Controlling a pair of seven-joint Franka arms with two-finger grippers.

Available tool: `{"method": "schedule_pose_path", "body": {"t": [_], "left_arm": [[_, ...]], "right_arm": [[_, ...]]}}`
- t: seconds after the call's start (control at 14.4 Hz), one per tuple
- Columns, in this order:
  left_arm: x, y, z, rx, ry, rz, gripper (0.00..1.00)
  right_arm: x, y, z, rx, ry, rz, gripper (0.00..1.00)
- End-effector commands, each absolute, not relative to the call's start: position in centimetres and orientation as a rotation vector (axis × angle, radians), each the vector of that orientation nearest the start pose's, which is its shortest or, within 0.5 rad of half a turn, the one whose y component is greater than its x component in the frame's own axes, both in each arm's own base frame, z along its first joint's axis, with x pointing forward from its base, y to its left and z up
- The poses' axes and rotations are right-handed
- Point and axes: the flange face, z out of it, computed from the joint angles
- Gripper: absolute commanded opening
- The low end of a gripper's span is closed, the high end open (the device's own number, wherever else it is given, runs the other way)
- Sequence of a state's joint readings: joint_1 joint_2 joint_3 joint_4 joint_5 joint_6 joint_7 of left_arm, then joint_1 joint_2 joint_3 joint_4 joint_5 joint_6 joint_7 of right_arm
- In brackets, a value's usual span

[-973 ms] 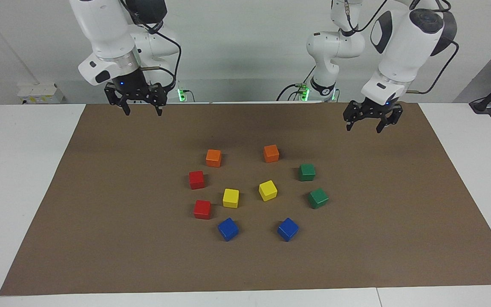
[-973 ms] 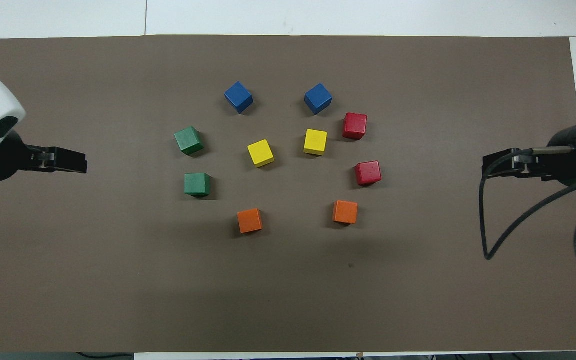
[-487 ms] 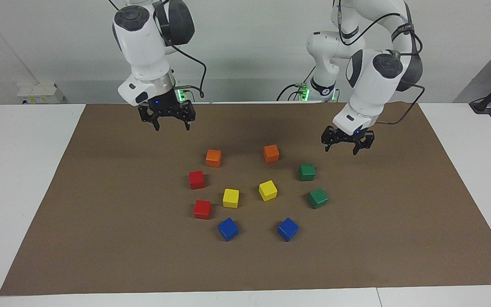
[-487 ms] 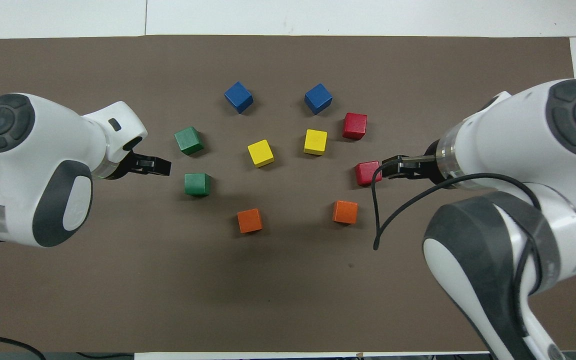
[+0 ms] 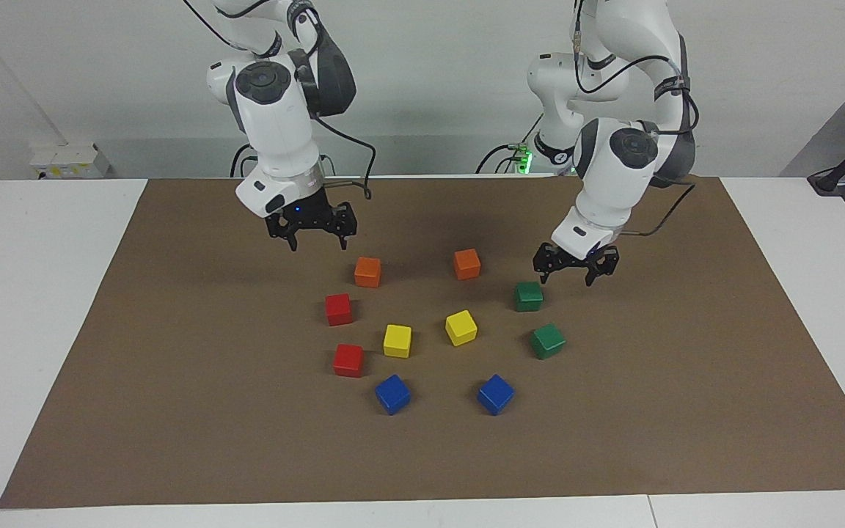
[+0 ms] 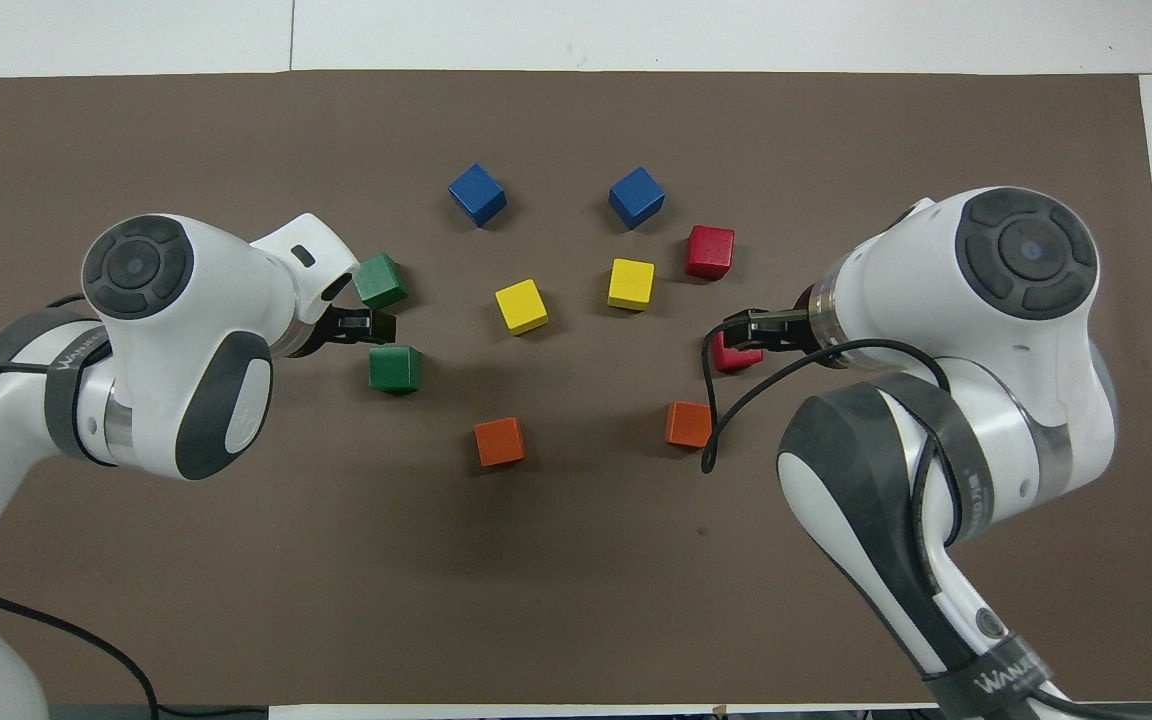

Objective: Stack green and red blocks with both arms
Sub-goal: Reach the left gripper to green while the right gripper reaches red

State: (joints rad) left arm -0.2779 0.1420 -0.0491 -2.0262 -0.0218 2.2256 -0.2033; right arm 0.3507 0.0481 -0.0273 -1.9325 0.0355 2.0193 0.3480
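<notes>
Four small matte cubes with crisp edges lie apart on a flat brown mat (image 5: 173, 411) covering the white table (image 5: 26, 293): two dark green blocks (image 5: 529, 296) (image 5: 547, 341) toward the left arm's end, two bright red blocks (image 5: 338, 309) (image 5: 348, 360) toward the right arm's. The left gripper (image 5: 575, 273) hangs above the gap between the green blocks, jaws open and empty. The right gripper (image 5: 311, 233) hangs over a red block, jaws open, empty.
</notes>
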Motion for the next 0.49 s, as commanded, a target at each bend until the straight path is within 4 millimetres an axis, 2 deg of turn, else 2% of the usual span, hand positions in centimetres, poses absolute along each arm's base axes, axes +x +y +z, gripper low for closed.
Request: {"method": "schedule_pose_path", "body": {"t": [0.0,0.14,0.28,0.42], "left_arm": [[55.5,-19.5,36.8,-3.191,0.117,-0.088,1.00],[55.3,-20.5,35.3,-3.191,0.091,-0.074,1.00],[55.0,-21.3,34.6,-3.190,0.076,-0.058,1.00],[54.8,-21.8,33.4,-3.185,0.089,-0.035,1.00]], "right_arm": [[53.7,18.1,43.9,-3.079,0.087,-0.045,1.00],[53.6,18.1,42.8,-3.074,0.090,-0.067,1.00],[53.2,19.3,42.3,-3.073,0.061,-0.075,1.00],[53.3,19.5,41.8,-3.075,0.059,-0.069,1.00]]}}
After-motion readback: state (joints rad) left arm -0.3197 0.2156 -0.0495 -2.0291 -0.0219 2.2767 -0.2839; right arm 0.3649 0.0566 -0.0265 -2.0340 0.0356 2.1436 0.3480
